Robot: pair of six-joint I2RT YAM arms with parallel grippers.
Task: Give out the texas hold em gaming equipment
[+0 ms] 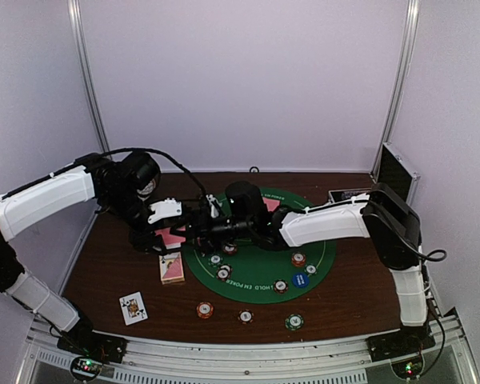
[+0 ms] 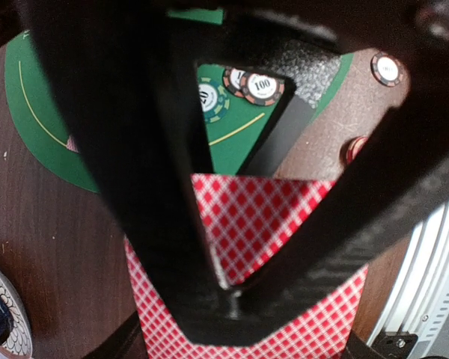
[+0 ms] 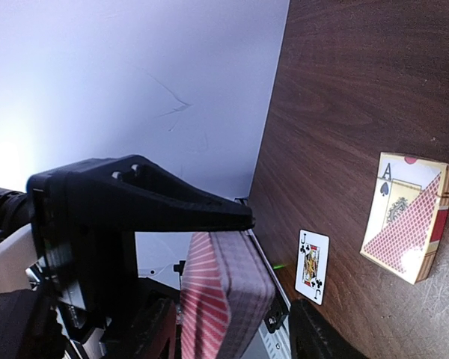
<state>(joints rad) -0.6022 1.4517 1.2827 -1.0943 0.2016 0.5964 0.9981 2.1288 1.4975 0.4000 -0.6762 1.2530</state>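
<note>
Left arm (image 1: 48, 200) is coming in from the left edge. Left gripper (image 2: 224, 295) is pinching a held stack (image 2: 247, 224) of red-checked-back cards, its jaws closed right down on it. The stack is hanging above the surface (image 1: 104, 272), just left of the green mat (image 1: 252, 276). A patterned plate (image 2: 15, 299) is showing at the lower left corner of the left wrist view, on the surface beside the mat.

The jack of clubs (image 1: 133, 308) is lying face up at front left, on its own. Right of it and further back, the second deck (image 1: 172, 268) is sitting just beside the mat's left edge. Its ace of spades is facing up, with a red-checked triangle printed across the pack's face.

Right gripper (image 3: 232, 321) is reaching across the mat on the right arm (image 1: 328, 222). Its jaws are spread with one finger on each side of the held stack, and slim gaps seem to be showing on both sides, so it is probably not gripping.

The mat chips (image 1: 223, 273) are lying scattered, three bunched at the left and more toward the right. The blue disc (image 1: 300, 280) is lying among the right ones. The front chips (image 1: 246, 317), three of them, are sitting off the mat on bare surface, well apart from each other. The case (image 1: 396, 172) is standing open at back right.
</note>
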